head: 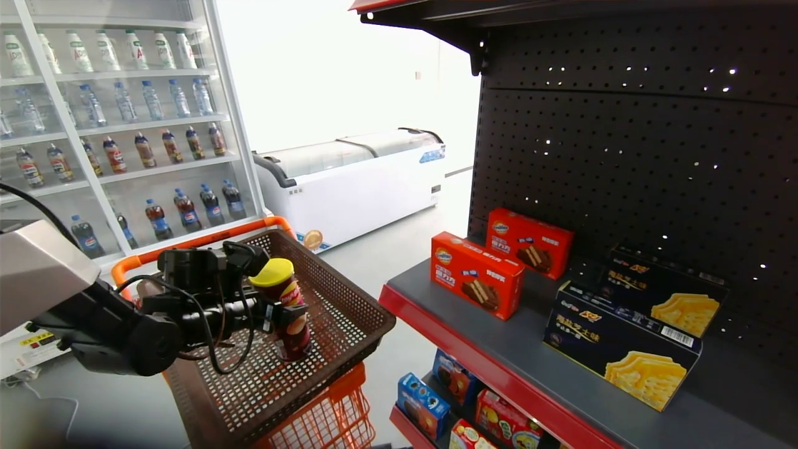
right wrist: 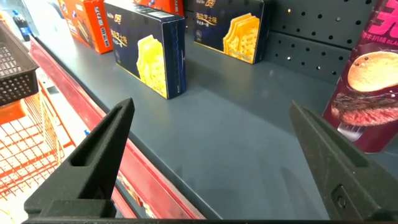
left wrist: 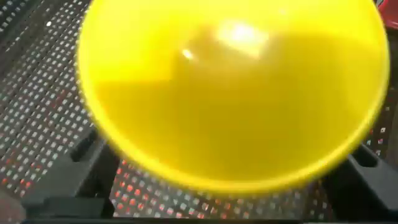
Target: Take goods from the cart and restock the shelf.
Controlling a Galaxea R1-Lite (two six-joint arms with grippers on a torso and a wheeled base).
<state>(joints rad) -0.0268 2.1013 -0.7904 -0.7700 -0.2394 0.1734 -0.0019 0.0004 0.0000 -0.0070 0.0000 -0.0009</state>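
Note:
My left gripper (head: 285, 313) is open around a chip can (head: 272, 272) with a yellow lid and dark red body, standing upright in the brown mesh basket (head: 349, 293) of the orange cart (head: 324, 418). In the left wrist view the yellow lid (left wrist: 233, 93) sits between the two black fingers (left wrist: 81, 171), with basket mesh underneath. My right gripper (right wrist: 211, 115) is open with nothing between its fingers, above the grey shelf board (right wrist: 236, 155). A second maroon chip can (right wrist: 370, 87) stands on that board beside the right gripper.
On the shelf (head: 548, 368) stand two red boxes (head: 477, 274) and two dark blue boxes (head: 623, 349), with bare board at the front left. A perforated black back panel (head: 623, 143) closes the rear. Snack packs (head: 461, 399) fill the lower shelf. A chest freezer (head: 355, 181) and drinks fridge (head: 118, 125) stand behind.

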